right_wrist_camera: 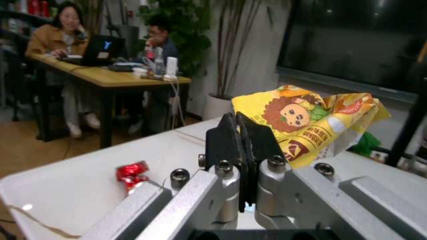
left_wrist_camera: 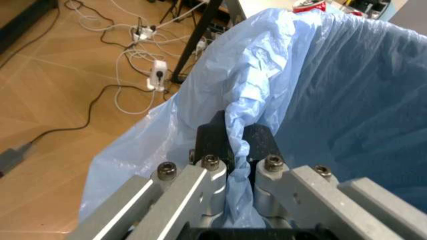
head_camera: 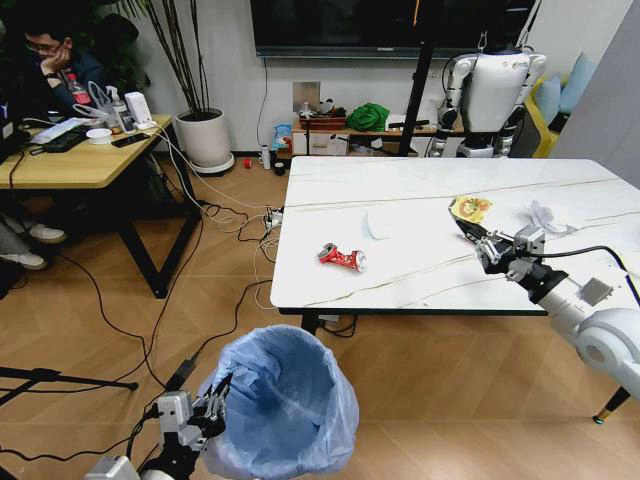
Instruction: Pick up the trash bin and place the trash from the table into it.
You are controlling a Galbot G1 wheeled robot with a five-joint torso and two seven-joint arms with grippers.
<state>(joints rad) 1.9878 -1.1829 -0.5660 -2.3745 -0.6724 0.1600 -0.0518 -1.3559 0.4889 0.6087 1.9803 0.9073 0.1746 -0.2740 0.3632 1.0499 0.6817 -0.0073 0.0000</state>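
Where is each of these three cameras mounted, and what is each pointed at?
Head view: from the robot's head, looking down at the table and bin; both arms show.
Left wrist view: on the left arm, facing its left claw, shut on the bin's blue bag.
Right wrist view: on the right arm, facing the right claw, shut on the yellow wrapper.
All three share the red can.

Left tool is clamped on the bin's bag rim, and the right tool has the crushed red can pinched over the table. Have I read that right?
Not quite. The right tool is shut on the yellow wrapper, as the right wrist view shows; the crushed red can lies loose on the table. The left tool does clamp the trash bin's bag rim.
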